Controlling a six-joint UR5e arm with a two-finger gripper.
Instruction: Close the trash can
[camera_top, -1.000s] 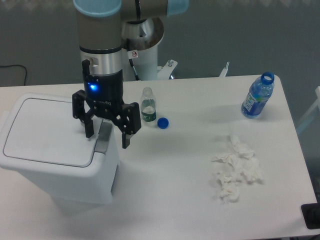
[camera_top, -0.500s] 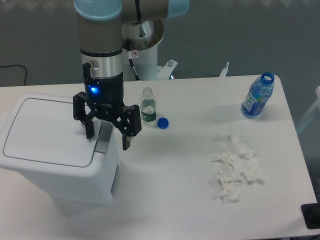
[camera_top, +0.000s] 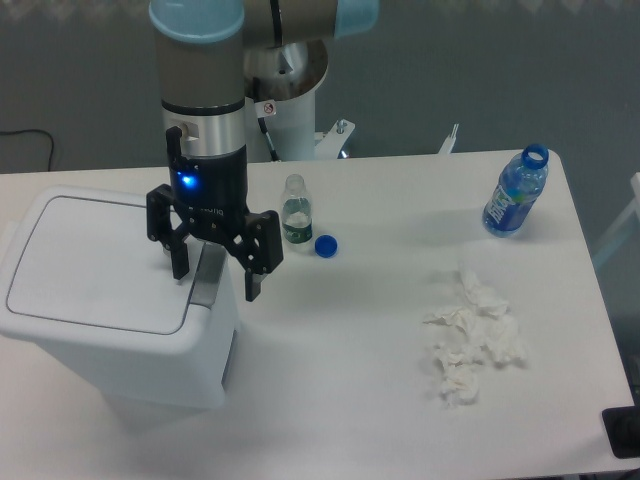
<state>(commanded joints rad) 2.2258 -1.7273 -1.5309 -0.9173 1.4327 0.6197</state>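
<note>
Compared with a second ago, the black two-finger gripper (camera_top: 215, 275) has stayed still; nothing on the table has moved. Its fingers are spread wide and hold nothing, one above the lid's right edge and one just past the bin's right side.

The large white plastic rectangular trash can (camera_top: 115, 300) with rounded corners stands at the left end of the white table (camera_top: 380, 350). Its flat hinged lid (camera_top: 95, 262) lies down flat on top, and its grey latch strip (camera_top: 208, 275) sits on the right end, below the gripper. The bin's long axis runs left to right, slightly angled, with the latch end pointing toward the table's middle.

Just right of the gripper stand a small clear plastic bottle (camera_top: 296, 212) and a loose blue cap (camera_top: 325, 245). Crumpled white tissues (camera_top: 472, 340) lie to the right, and a blue-labelled open plastic bottle (camera_top: 516, 192) stands at the far right.
</note>
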